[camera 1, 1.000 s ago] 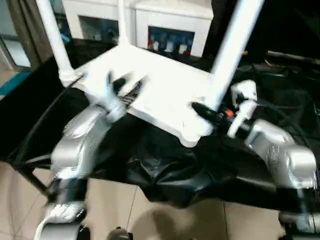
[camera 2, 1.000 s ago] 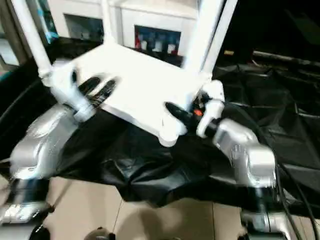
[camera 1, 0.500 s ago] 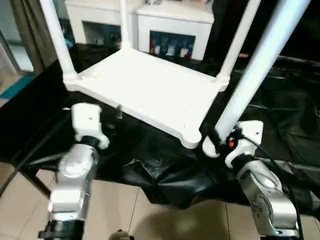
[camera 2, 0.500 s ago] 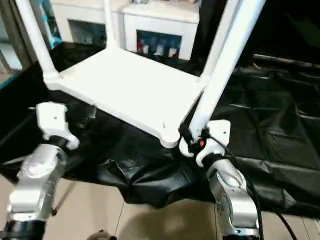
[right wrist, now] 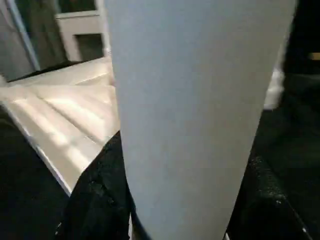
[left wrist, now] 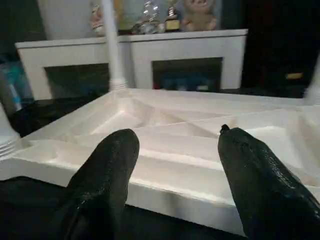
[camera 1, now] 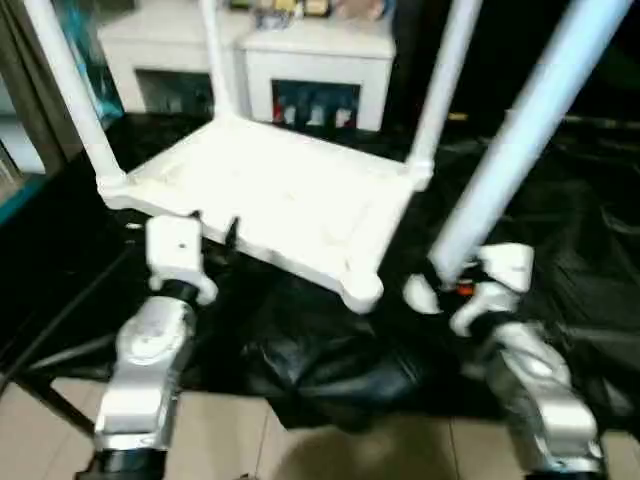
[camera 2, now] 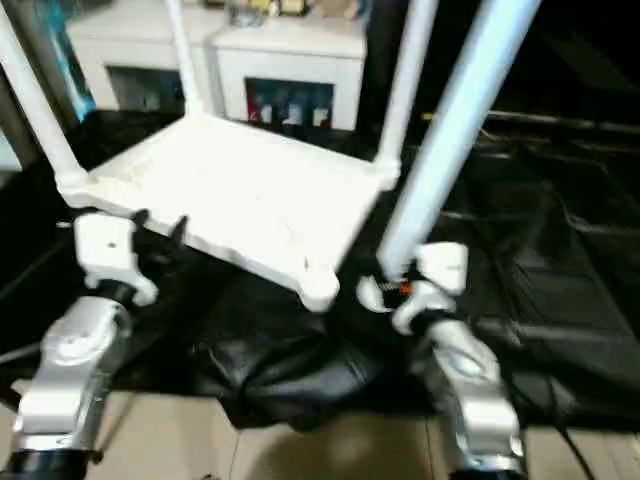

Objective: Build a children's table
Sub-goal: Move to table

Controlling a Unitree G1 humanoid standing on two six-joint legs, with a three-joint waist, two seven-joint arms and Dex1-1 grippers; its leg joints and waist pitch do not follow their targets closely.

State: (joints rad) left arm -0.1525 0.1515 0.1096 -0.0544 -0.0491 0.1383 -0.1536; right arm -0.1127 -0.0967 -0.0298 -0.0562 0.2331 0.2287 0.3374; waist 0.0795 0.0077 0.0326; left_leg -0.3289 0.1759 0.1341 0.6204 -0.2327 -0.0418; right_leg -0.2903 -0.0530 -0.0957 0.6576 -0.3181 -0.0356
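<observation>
Tabletop [camera 1: 270, 200] lies upside down on a counter [camera 1: 590, 230] draped in black sheeting, ribbed underside facing up. Three white legs stand upright in its corner sockets: one at the near left corner [camera 1: 70, 95], one at the far left corner [camera 1: 212, 60], one at the far right corner [camera 1: 440, 85]. The near right corner socket [camera 1: 362, 292] carries no leg.

Fourth leg [camera 1: 525, 135] is held by the right tool [camera 1: 432, 275], whose black fingers grip it on both sides near its lower end; the right wrist view confirms the tube seated between the fingers [right wrist: 95, 200]. The leg tilts up and to the right, its lower end just beside the vacant socket and apart from it. Whether that end touches the sheeting cannot be told, as the picture is soft there.

Left tool [left wrist: 175, 165] is released, fingers spread with nothing between them, and sits at the near long edge of the tabletop close to the near left corner. Its fingertips [left wrist: 117, 150] appear to hang just short of the rim; contact is not evident.

White cabinet [camera 1: 300, 70] with glass doors stands behind the counter, with small objects on top.
</observation>
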